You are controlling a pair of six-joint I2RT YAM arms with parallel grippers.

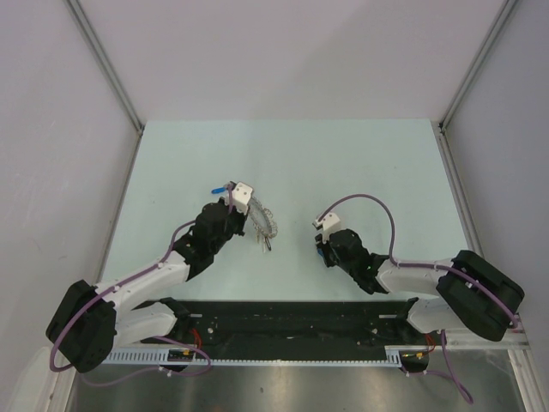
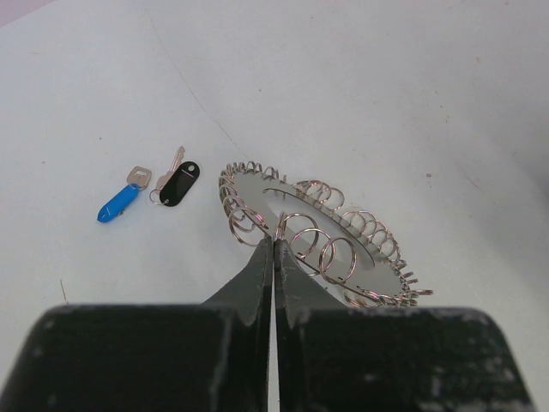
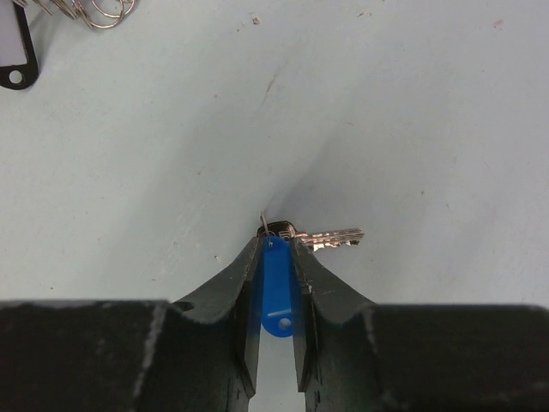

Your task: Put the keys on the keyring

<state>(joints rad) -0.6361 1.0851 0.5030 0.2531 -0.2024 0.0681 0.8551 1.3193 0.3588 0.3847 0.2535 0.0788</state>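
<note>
My left gripper (image 1: pixel 246 219) is shut on the near rim of the keyring (image 2: pixel 319 225), a flat silver ring fringed with wire loops, and holds it tilted; the keyring also shows in the top view (image 1: pixel 264 225). A blue-headed key (image 2: pixel 118 202) and a black-headed key (image 2: pixel 178 184) lie on the table left of the ring. The blue one also shows in the top view (image 1: pixel 219 190). My right gripper (image 3: pixel 276 245) is closing on the blue plastic head of another key (image 3: pixel 276 287). Its metal blade (image 3: pixel 334 238) sticks out to the right, low over the table.
A black tag (image 3: pixel 15 56) and some of the ring's loops (image 3: pixel 94 10) sit at the right wrist view's top left corner. The pale table (image 1: pixel 360 163) is walled by grey panels at the back and sides. A black rail (image 1: pixel 292 322) runs along the near edge.
</note>
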